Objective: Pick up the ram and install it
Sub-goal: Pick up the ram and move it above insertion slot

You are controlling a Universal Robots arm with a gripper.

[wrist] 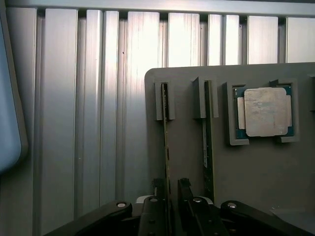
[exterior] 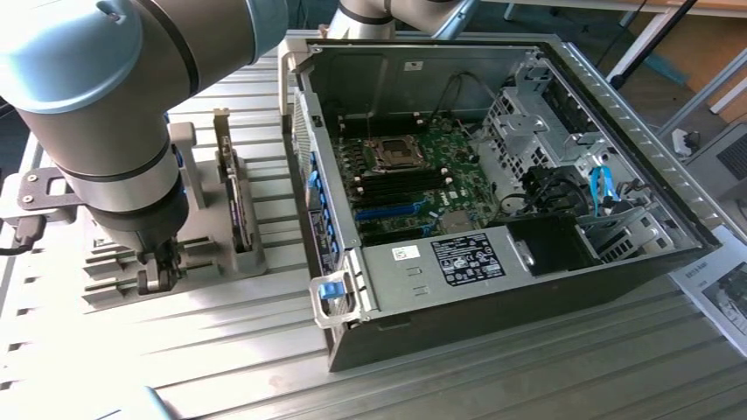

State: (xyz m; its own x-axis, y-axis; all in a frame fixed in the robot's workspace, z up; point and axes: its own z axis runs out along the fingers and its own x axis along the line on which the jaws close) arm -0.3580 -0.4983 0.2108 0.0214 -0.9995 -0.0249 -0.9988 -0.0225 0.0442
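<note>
Two rams stand on edge in slots of a grey holder (wrist: 187,147). One ram (wrist: 166,142), a thin green stick, runs down between my fingertips. My gripper (wrist: 171,186) straddles its near end, one finger on each side, with a small gap still showing on one side, so it is open. The second ram (wrist: 207,147) stands parallel beside it, outside the fingers. In the exterior view my gripper (exterior: 156,271) is lowered onto the grey holder (exterior: 222,262) at the exterior view's left, beside the open computer case (exterior: 491,175).
A square silver processor (wrist: 266,112) lies in its recess on the holder, past the second stick. The case lies open with the motherboard (exterior: 408,175) and its dark memory slots facing up. A ribbed metal table (exterior: 175,350) carries everything. A flat drive (exterior: 240,206) stands upright in the holder.
</note>
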